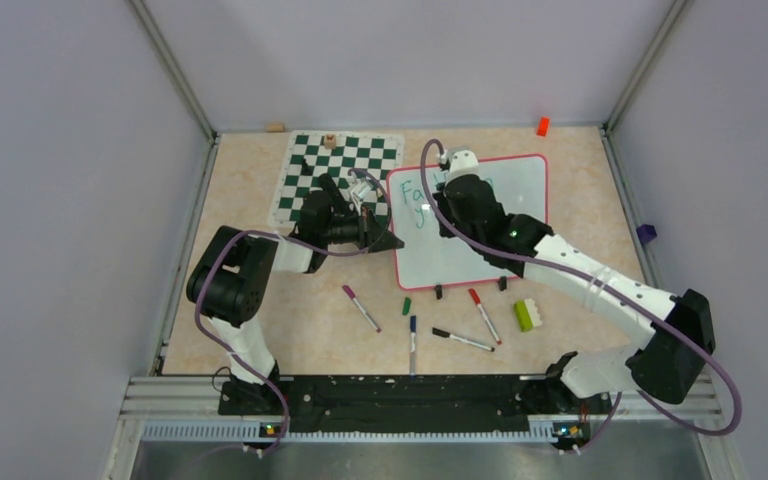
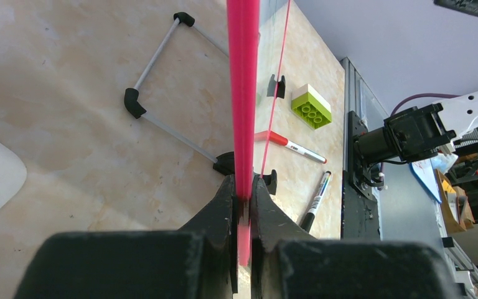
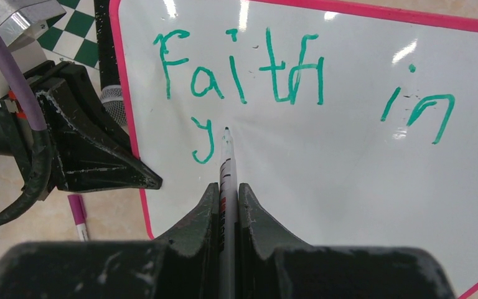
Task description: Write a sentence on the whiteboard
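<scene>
Right end effector (image 3: 227, 187) over pink-framed whiteboard (image 3: 323, 199)

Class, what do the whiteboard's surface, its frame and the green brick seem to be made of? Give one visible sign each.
Whiteboard surface: glossy coated sheet, perhaps plastic or enamel; it mirrors the lights. Frame: smooth pink plastic, probably; even colour. Green brick: moulded plastic; round studs on top.

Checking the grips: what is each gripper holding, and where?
Left gripper clamps the whiteboard by its pink frame. Right gripper pinches a marker by its barrel.
</scene>
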Robot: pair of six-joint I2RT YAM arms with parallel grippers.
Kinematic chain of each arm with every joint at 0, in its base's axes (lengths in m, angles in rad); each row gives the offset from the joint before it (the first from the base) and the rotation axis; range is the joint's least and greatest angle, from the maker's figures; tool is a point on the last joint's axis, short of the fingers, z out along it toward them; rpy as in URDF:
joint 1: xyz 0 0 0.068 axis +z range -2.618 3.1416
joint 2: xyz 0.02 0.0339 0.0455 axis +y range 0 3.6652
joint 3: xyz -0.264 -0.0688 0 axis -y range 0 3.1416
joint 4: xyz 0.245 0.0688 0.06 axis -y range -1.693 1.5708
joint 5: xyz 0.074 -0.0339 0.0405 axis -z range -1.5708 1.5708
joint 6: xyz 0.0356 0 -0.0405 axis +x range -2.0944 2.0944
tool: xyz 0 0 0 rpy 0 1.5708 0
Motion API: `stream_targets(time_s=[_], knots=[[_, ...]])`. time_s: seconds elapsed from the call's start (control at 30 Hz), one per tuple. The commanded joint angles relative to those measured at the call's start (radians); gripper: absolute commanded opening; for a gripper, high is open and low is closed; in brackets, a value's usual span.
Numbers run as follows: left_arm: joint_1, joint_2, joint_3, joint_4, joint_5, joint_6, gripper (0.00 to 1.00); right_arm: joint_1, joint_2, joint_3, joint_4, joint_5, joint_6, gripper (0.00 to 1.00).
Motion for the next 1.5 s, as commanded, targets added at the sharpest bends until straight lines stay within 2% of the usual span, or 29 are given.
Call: stream_targets(time_s=[0.0,0.33,0.6,1.0,1.47], knots=[[-0.018,-0.023,0.024,-0.028,-0.023,0.027,0.0,-0.003,0.017,0.015,0.043,-0.018,-0.018,0.0],[-0.018,-0.022,0.025,-0.033,-0.025,0.033,0.0,-0.004,0.049,0.019,0.046,0.033,-0.02,0.0],[-0.018,-0.022,0.026,-0.04,-0.026,0.039,0.0,-0.004,0.061,0.009,0.071,0.001,-0.036,0.0],[-0.019,-0.024,0.029,-0.05,-0.029,0.044,0.0,-0.004,0.029,-0.029,-0.015,-0.021,-0.031,0.0],[-0.021,-0.031,0.029,-0.057,-0.031,0.052,0.0,-0.005,0.051,0.022,-0.017,0.1,-0.035,0.0]])
